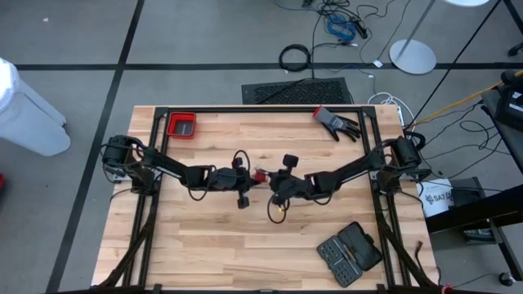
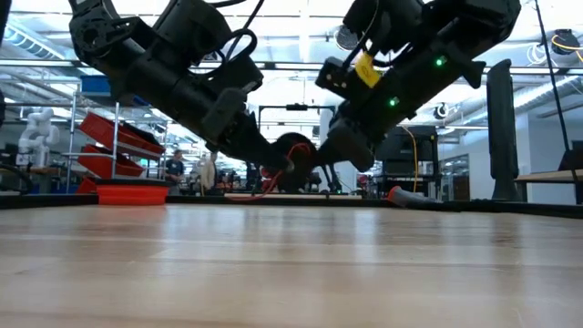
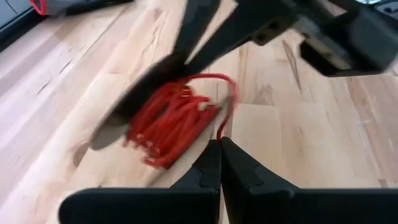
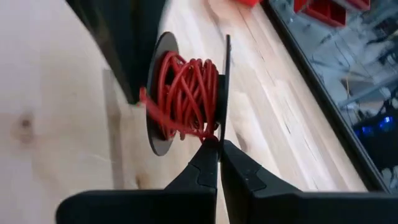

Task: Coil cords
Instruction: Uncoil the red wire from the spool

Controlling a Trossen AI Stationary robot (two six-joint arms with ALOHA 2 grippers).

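A: Working across the table from the left. We have the left gripper [image 1: 251, 175] near mid-table, its fingers pressed together. In the left wrist view a strand of the red cord [image 3: 171, 121] runs down to the closed tips; we judge the strand to be pinched there, but the contact point is too small to confirm.

B: Agreed. Next comes the spool [image 4: 186, 93]: two thin black discs with the red cord wound loosely between them, raised clear of the wood between the two grippers in the low view.

A: Then the right gripper [image 1: 270, 181], also fully closed. In the right wrist view its tips meet at the edge of one disc. We judge that it clamps that disc, turning the spool as it moves.

B: Step in hand: winding. Most of the cord already sits on the spool; only a short free strand shows.

A: The next move calls for the right gripper to open and regrip the spool while the left holds that strand still. The turns lie crossed and slack, so we should keep tension on the strand, or loops may slip over a disc.
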